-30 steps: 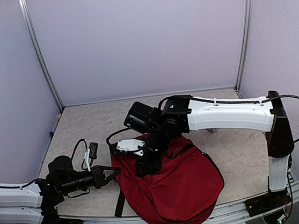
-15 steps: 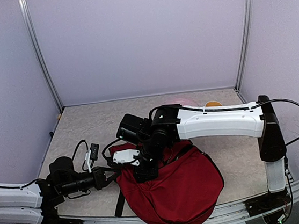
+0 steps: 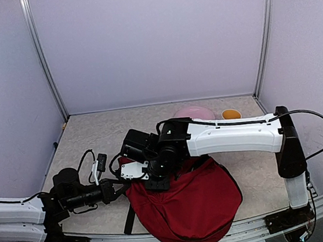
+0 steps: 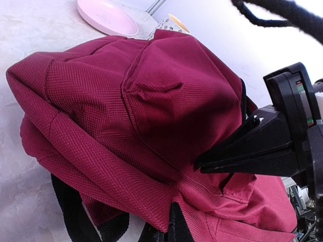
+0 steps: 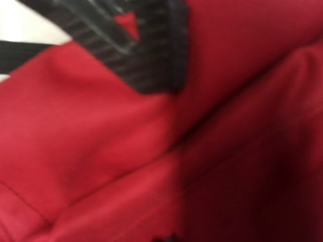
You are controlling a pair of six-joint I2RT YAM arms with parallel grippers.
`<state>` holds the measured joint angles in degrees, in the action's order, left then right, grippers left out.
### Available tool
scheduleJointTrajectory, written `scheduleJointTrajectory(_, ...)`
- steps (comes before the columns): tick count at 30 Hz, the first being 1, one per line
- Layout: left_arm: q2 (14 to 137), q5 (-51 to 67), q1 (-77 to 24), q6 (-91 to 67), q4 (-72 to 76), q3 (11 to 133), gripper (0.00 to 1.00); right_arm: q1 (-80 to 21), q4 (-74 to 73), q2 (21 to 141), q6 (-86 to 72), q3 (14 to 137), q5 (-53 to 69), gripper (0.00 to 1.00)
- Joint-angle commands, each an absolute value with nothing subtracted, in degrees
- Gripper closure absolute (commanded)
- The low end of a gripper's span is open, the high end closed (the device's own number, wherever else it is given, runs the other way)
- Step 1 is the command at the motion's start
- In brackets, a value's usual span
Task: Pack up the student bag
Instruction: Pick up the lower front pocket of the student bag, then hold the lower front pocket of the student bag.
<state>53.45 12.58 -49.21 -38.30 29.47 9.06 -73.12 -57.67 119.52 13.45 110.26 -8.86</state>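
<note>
1. The surface (image 3: 93,134) is pale beige with a marbled pattern.
2. A dark red bag (image 3: 189,211) lies slumped on its near middle, reaching the near edge.
3. A black strap (image 3: 128,219) trails onto the surface at the bag's left.
4. A pink plate (image 3: 194,113) sits near the far edge, right of centre.
5. A small cup (image 3: 231,113), orange inside, stands just right of the plate.
</note>
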Motion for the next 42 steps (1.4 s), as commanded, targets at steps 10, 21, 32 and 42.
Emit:
scheduleJointTrajectory(10,51.99,8.83,-48.17,-37.70,33.49,8.41,1.00,-69.81,-51.16,111.21,0.45,108.64,-8.11,1.00)
scheduleJointTrajectory(21,51.51,7.55,-47.49,-37.01,31.88,7.71,1.00,-64.63,-41.08,98.35,-9.77,91.85,-2.88,1.00)
scheduleJointTrajectory(32,50.06,6.69,-47.92,-31.69,27.71,8.34,0.72,-60.46,-27.49,91.39,-14.41,76.99,6.51,1.00)
scheduleJointTrajectory(42,45.86,8.41,-61.00,-5.75,22.99,20.57,0.25,-60.67,-20.10,93.13,-14.96,76.64,11.37,1.00)
